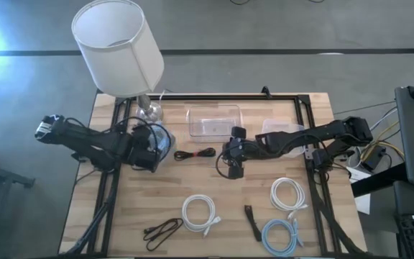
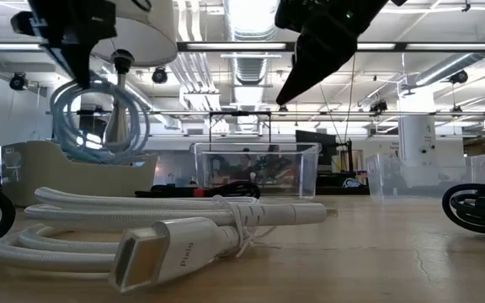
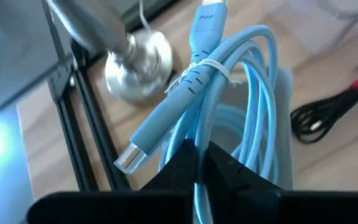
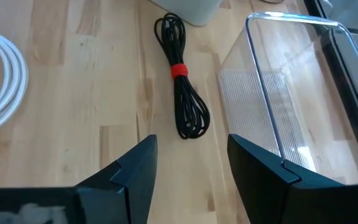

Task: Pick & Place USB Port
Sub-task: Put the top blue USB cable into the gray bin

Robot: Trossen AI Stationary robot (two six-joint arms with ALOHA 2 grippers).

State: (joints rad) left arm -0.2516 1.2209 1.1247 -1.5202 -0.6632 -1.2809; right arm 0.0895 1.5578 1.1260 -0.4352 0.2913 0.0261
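Note:
My left gripper (image 3: 199,167) is shut on a light-blue coiled USB cable (image 3: 241,93), near the lamp base (image 3: 138,65) at the table's left; the high view shows the same coil (image 1: 161,142). A white tie binds the coil, and its plug (image 3: 131,157) sticks out free. My right gripper (image 4: 188,165) hovers open above the table's middle (image 1: 233,164), just short of a black cable bundle with a red tie (image 4: 182,106) that lies flat on the wood. A clear plastic container (image 4: 291,93) stands beside that bundle. My left gripper pinches several strands of the blue coil (image 3: 207,134) between its two fingers, which lie across the strands. In the low view the coil (image 2: 99,126) hangs below the gripper (image 2: 82,46), lifted clear of the table.
A lamp with a white shade (image 1: 117,47) stands at the far left. White coils (image 1: 198,214) (image 1: 288,193), another blue coil (image 1: 279,236) and black cables (image 1: 162,230) (image 1: 251,221) lie near the front edge. A black frame (image 1: 214,96) borders the work area.

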